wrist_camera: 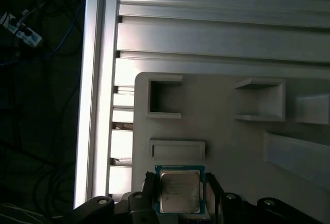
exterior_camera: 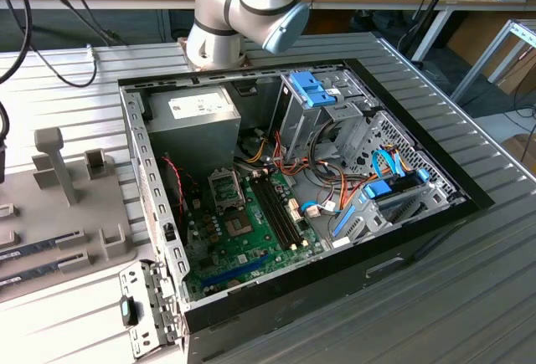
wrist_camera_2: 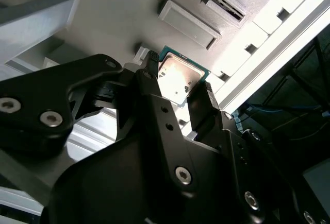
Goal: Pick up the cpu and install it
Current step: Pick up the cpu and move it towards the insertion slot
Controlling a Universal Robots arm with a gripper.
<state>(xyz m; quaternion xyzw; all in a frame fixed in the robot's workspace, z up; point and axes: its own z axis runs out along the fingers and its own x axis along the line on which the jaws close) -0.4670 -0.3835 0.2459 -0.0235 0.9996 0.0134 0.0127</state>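
The gripper (wrist_camera: 180,183) straddles the cpu (wrist_camera: 179,193) above the grey tray (wrist_camera: 232,147). In both wrist views its fingers (wrist_camera_2: 198,105) bear on opposite chip edges and appear clamped. In the exterior view, the socket (exterior_camera: 226,187) lies at 5 o'clock from the power supply (exterior_camera: 191,121). Hold the chip level and centred in the grip, as any tilt risks slippage.
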